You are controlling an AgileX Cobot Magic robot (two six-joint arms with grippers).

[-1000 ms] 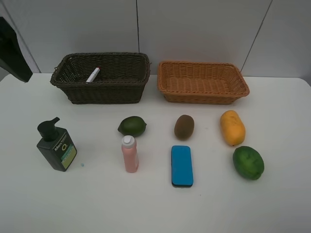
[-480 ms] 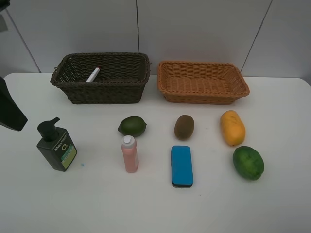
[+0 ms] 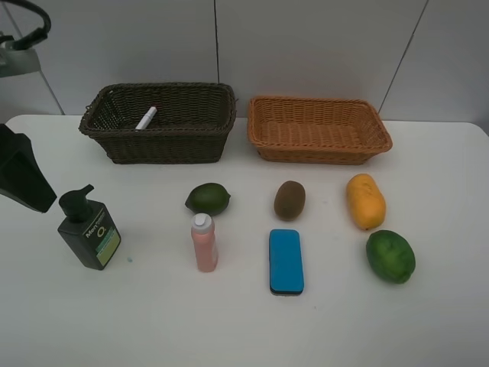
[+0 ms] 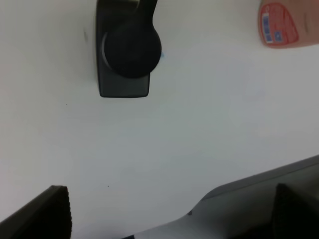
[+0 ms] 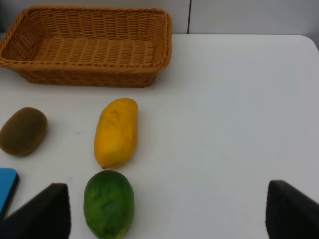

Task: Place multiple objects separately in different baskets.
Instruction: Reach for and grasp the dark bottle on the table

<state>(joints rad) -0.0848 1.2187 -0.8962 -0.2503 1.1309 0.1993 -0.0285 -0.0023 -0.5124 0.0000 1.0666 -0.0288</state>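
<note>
At the frame's left edge, you are holding your left claw (image 3: 25, 180) open, just up-left of the pump bottle (image 3: 89, 232).

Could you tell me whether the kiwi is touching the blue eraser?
Apart. The exterior high view shows a strip of bare white table between the kiwi and the blue eraser.

A white table (image 3: 153, 321) fills the lower frame. Behind it, across the top, stands a pale grey panelled wall (image 3: 313, 46) with thin dark seams (image 3: 216, 38). Light is soft, even.
</note>
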